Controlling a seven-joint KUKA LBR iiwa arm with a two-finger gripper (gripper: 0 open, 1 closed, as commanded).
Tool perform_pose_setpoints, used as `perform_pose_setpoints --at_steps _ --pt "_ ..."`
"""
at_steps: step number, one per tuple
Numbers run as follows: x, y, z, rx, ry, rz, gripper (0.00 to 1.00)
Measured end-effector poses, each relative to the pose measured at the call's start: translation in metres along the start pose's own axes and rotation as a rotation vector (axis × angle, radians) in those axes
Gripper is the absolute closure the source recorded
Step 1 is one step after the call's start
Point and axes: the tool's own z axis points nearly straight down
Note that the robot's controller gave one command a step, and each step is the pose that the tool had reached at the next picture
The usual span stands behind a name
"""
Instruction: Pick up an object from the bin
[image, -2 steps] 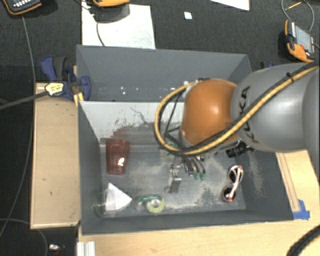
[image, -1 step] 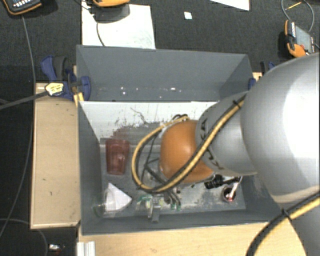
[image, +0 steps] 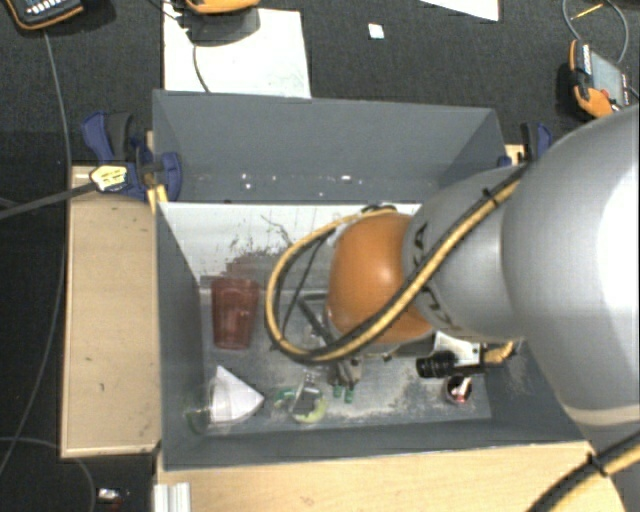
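Note:
My gripper reaches down near the bin's front wall, in the middle, mostly hidden under the arm. Just to its left, a small greenish clear object lies on the floor. Further left lies a white cone-shaped piece. A dark red translucent cup stands by the left wall. To the right of the gripper, a black-and-white bottle-like thing lies on its side, with a small red-and-white item in front of it.
The arm with its orange cover and looping cables hides the bin's centre and right side. The front wall rises close in front of the gripper.

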Motion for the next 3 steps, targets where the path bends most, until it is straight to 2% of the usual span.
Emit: perform_pose_setpoints --at_steps 1,2,3 --pt "0.004 -0.017 0.015 0.004 0.016 -0.163 0.00" --pt "0.004 -0.015 0.045 0.001 0.007 -0.052 0.00" --pt "0.007 0.003 0.043 0.000 0.008 -0.030 1.00"
